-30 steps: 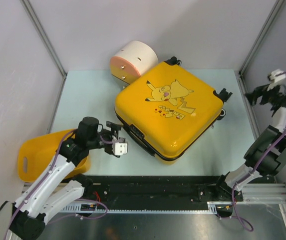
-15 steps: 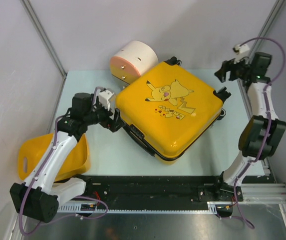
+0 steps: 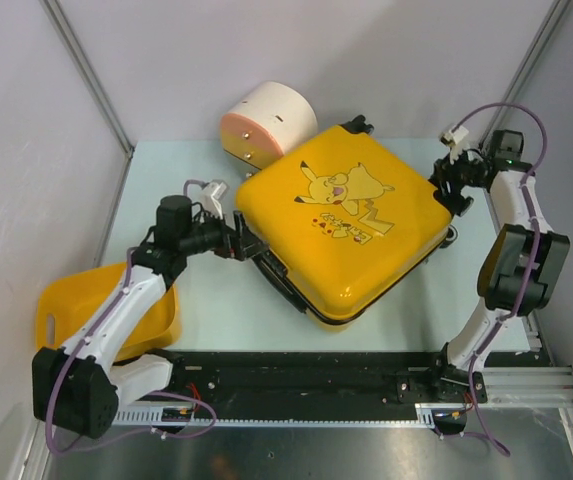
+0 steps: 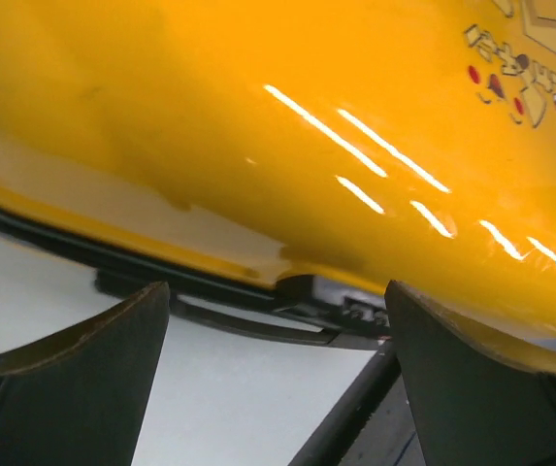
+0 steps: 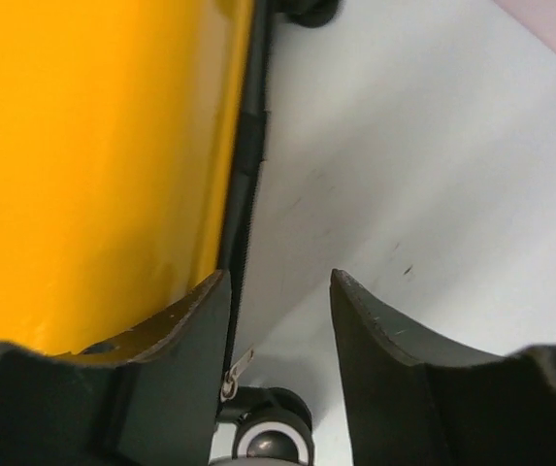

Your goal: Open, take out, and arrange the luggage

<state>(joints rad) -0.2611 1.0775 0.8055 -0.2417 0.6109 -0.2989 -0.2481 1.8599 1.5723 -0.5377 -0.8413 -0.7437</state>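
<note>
1. The large glossy yellow hard-shell suitcase (image 3: pixel 341 235) is lying closed just ahead of the left gripper (image 4: pixel 276 291), its black zipper seam (image 4: pixel 83 248) running crosswise.
2. That gripper is gaping wide, empty.
3. The right gripper (image 5: pixel 279 277), half-open and empty, is flanking the opposite edge.

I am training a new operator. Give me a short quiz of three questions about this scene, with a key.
1. True or false: the luggage lies open, with its lining showing.
2. Choose one. What stands behind the luggage, toward the far wall? A) a cream-and-orange cylinder B) a blue box C) a green bottle
3. Short answer: which gripper is at the side of the luggage nearer the yellow tub?
Key: 1 false, it is closed; 2 A; 3 the left gripper.
</note>
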